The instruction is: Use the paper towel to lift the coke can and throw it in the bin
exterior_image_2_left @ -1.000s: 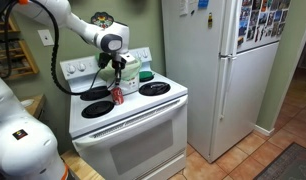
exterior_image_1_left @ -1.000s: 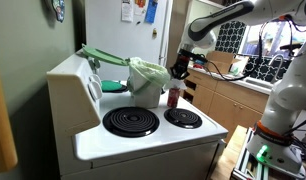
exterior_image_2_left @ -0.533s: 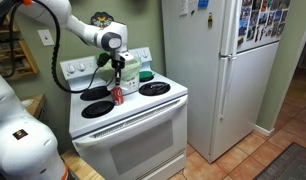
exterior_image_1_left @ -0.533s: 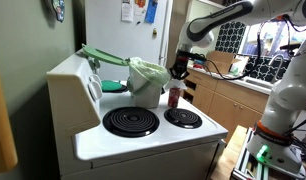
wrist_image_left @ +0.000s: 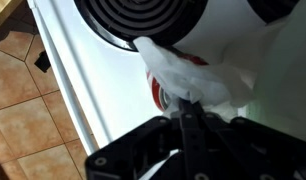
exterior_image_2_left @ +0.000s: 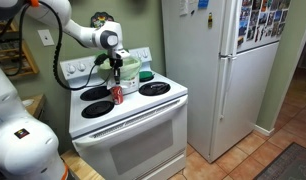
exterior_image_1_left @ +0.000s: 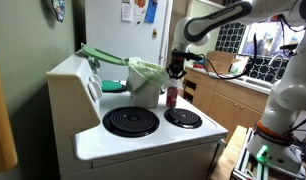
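Pincer (exterior_image_1_left: pixel 176 70) pressed together just beside bin (exterior_image_1_left: pixel 143 90); can (exterior_image_1_left: pixel 173 97) right under it, not over bin. In an exterior view can (exterior_image_2_left: pixel 117 94) shows just in front of bin (exterior_image_2_left: pixel 131 72). Wrist: pincer (wrist_image_left: pixel 188 118) pinches towel (wrist_image_left: pixel 198 72) draped on can (wrist_image_left: pixel 163 95). We judge towel may slip, since the hold is on paper only, dropping can short of bin.

Coke can (wrist_image_left: pixel 159 96) partly hidden under paper towel (wrist_image_left: pixel 198 75)
In the wrist view red shows at the towel's 9 o'clock and at its top edge; the tool (wrist_image_left: pixel 188 112) is dark and blurred at 6 o'clock, and the burner (wrist_image_left: pixel 123 20) is cut off at 12 o'clock.
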You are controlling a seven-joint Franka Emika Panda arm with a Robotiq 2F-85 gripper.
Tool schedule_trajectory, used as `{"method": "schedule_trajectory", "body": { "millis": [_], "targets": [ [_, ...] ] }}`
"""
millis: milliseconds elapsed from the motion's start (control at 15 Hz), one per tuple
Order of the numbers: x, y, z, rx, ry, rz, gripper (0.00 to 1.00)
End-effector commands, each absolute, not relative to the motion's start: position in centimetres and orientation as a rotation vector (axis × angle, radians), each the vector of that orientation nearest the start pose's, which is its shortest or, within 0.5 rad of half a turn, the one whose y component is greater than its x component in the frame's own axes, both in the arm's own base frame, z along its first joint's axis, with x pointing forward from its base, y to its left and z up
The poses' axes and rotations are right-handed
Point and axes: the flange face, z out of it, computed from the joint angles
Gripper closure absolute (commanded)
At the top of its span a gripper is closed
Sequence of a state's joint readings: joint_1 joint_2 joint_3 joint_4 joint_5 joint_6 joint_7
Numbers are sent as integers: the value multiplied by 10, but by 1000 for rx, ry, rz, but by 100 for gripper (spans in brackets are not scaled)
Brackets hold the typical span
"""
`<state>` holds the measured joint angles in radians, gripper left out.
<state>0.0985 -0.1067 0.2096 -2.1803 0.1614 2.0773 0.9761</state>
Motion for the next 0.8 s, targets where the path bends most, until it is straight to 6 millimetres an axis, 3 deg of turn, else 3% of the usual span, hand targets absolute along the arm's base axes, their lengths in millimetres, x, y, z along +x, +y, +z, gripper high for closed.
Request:
{"method": "schedule_trajectory", "body": {
  "millis": [0,400,467,733],
  "targets": [
    [488,183,429,-2867,1157,106,100],
    [488,191,429,-2897,1190,45,100],
    [488,193,431,-2894,1189,43,91],
    [480,202,435,-2893,1185,74,90]
  ]
}}
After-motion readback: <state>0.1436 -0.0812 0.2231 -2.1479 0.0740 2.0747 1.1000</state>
